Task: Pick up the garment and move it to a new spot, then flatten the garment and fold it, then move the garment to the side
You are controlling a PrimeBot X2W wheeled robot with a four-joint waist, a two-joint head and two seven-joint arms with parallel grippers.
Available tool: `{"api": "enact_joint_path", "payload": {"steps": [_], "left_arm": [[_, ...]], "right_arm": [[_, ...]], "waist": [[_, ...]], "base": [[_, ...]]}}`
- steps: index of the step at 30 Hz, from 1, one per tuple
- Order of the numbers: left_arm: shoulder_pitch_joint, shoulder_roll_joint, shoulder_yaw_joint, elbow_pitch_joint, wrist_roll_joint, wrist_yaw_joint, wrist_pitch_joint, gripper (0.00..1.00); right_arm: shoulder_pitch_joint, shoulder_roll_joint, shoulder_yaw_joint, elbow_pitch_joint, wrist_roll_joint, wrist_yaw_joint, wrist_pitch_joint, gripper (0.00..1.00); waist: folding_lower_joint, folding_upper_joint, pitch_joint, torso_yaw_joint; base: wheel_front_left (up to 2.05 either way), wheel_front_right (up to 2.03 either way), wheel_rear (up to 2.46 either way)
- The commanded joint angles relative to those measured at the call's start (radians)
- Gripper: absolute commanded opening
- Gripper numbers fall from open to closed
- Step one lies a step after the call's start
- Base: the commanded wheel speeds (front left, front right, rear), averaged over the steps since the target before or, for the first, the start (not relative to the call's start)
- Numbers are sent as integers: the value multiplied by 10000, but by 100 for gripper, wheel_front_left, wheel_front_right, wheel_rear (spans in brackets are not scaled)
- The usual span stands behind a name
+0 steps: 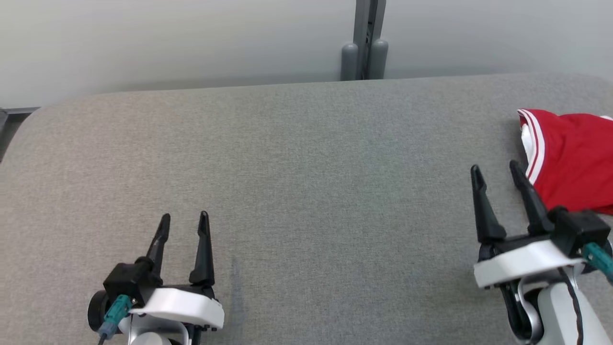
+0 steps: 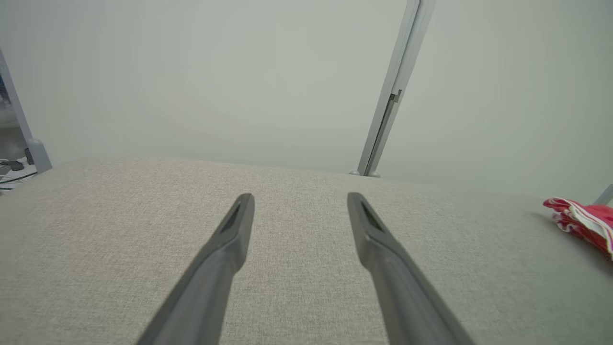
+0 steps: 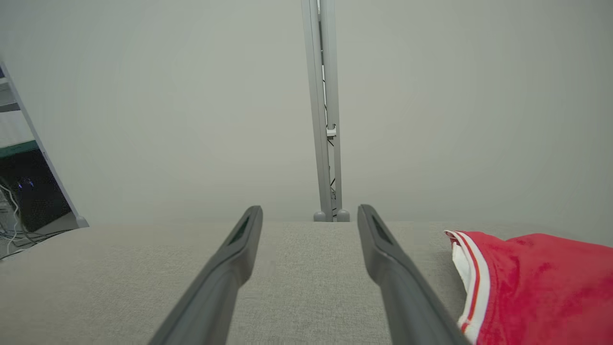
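The garment [image 1: 570, 160] is red with white striped trim and lies folded at the table's right edge, partly cut off by the head view's border. It also lies low and flat in the left wrist view [image 2: 582, 220] and close by in the right wrist view [image 3: 531, 282]. My right gripper [image 1: 495, 168] stands open just left of the garment, its right finger beside the trim, holding nothing. My left gripper [image 1: 184, 218] is open over bare cloth at the lower left, far from the garment.
The grey fabric table [image 1: 306, 158] has rounded far corners and a pale wall behind it. A grey post [image 1: 365, 40] rises at the middle of the far edge. A shelf with cables [image 3: 24, 201] stands beyond the table's left end.
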Motion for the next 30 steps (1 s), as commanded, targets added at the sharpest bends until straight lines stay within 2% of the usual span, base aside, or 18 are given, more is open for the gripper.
{"api": "enact_joint_path", "payload": {"steps": [1, 3, 4, 30], "left_arm": [[146, 34, -31, -103, 91, 40, -41, 100], [221, 28, -54, -168, 103, 61, -41, 100], [795, -20, -135, -40, -42, 218, -42, 100], [890, -27, -157, 425, 51, 64, -43, 100]], "right_arm": [[325, 7, -76, -256, -34, 1, 12, 100], [515, 29, -116, -410, -123, 0, -6, 100], [1853, 61, -235, -412, 823, 1, -247, 100], [2075, 63, 9, -23, 1061, 1, -182, 100]], "waist": [[0, -1, -105, 130], [0, -1, -129, 174], [0, -1, -264, 449], [0, -1, -618, 409]], "base": [[0, 0, 0], [0, 0, 0], [0, 0, 0], [0, 0, 0]]}}
